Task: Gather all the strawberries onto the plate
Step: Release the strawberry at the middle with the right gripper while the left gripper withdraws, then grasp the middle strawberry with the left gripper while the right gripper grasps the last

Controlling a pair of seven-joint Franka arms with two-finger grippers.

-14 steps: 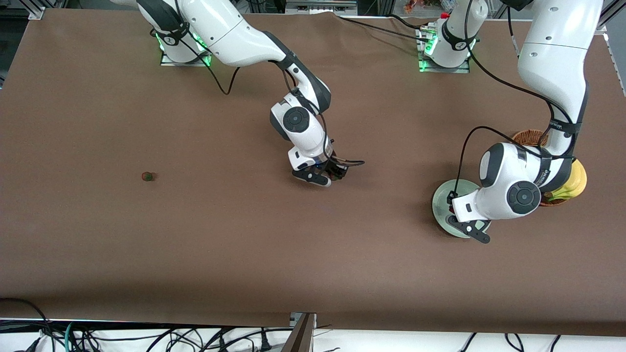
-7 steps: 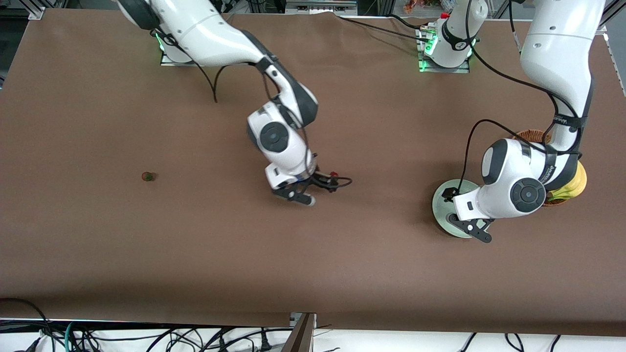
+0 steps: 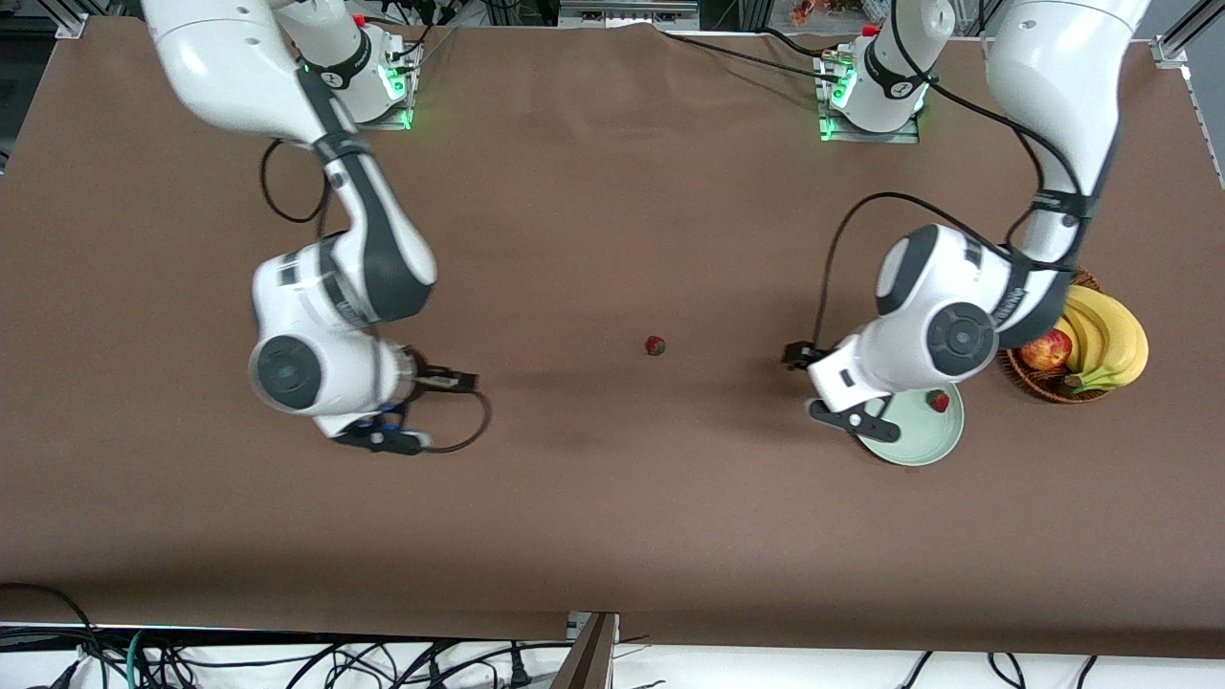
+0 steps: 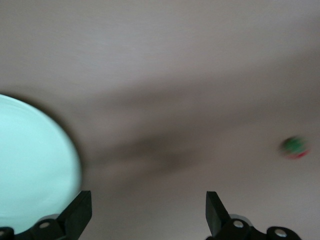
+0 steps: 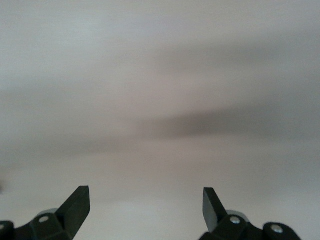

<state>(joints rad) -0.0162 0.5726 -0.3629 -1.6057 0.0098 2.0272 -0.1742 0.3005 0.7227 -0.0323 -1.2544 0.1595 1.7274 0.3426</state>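
Note:
The pale mint-green plate [image 3: 924, 442] lies near the left arm's end of the table and holds one strawberry [image 3: 938, 400]. A second strawberry [image 3: 656, 344] lies on the bare cloth at mid-table. The third strawberry is hidden under the right arm. My left gripper [image 3: 844, 413] is open and empty over the plate's edge that faces mid-table. In the left wrist view, the gripper [image 4: 147, 202] has the plate [image 4: 30, 165] beside it and the mid-table strawberry [image 4: 294, 146] farther off. My right gripper [image 3: 381, 438] hangs open and empty over bare cloth toward the right arm's end, as the right wrist view [image 5: 145, 199] shows.
A brown wicker basket [image 3: 1048, 390] stands beside the plate at the left arm's end. It holds a red apple [image 3: 1045, 349] and bananas [image 3: 1110, 340]. Brown cloth covers the table.
The right arm has swung from the mid-table strawberry toward its own end and now covers the third berry. The left gripper has shifted off the plate toward mid-table, uncovering the berry in it.

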